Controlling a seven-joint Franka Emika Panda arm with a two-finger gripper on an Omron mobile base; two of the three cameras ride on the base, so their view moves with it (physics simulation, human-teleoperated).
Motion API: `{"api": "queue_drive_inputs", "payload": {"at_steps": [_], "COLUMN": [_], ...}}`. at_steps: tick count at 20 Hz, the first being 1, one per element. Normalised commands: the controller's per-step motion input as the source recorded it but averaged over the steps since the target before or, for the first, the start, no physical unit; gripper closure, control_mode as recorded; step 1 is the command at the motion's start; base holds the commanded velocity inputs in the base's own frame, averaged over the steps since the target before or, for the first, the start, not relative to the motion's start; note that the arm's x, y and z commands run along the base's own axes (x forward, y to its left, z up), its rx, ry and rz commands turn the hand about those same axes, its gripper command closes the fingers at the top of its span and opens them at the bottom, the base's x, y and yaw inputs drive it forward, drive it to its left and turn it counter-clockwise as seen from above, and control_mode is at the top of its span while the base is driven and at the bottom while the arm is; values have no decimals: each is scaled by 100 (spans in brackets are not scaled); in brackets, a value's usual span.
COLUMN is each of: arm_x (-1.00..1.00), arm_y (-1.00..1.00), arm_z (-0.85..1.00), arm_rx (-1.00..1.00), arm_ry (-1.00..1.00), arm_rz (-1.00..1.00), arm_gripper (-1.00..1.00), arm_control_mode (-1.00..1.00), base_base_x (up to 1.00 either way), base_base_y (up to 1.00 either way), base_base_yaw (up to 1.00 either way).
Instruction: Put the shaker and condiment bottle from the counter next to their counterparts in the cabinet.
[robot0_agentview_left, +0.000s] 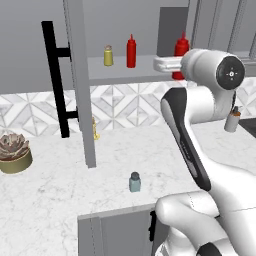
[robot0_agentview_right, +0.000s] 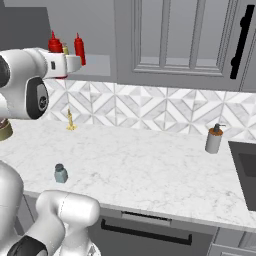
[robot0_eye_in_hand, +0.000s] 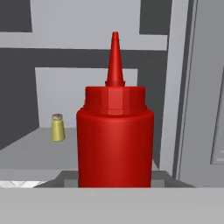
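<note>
Here the hand (robot0_agentview_left: 176, 64) is closed around the condiment bottle (robot0_eye_in_hand: 115, 144) and holds it upright at the open cabinet (robot0_agentview_left: 80, 75), just over the front of its shelf (robot0_agentview_left: 120, 72). Farther left on that shelf stand the counterparts, a yellow shaker (robot0_agentview_left: 108, 55) and a slim red bottle (robot0_agentview_left: 131, 51), near each other. The small blue-grey shaker (robot0_agentview_left: 134, 182) waits on the tabletop (robot0_agentview_left: 60, 190), well apart from the cabinet. I judge the held bottle to be light, stiff plastic with smooth, somewhat slippery sides, and tall enough to tip, so the grip on the wide body below the shoulder seems right. The squat shaker looks light and stable; taking it across the body under the dark cap should be best.
</note>
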Motion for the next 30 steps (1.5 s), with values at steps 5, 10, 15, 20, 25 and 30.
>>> {"api": "queue_drive_inputs", "payload": {"at_steps": [5, 10, 15, 20, 25, 30], "arm_x": [41, 31, 35, 37, 31, 24], "arm_y": [6, 15, 2, 0, 0, 3], "arm_z": [0, -4, -12, -24, -20, -5], "arm_rx": [0, 0, 1, 1, 0, 0], "arm_ry": [0, 0, 0, 0, 0, 0], "arm_rz": [0, 0, 0, 0, 0, 0], "arm_gripper": [100, 100, 100, 100, 100, 100], "arm_control_mode": [-100, -100, -100, -100, -100, -100], "base_base_x": [0, 0, 0, 0, 0, 0], "base_base_y": [0, 0, 0, 0, 0, 0], "base_base_yaw": [0, 0, 0, 0, 0, 0]}}
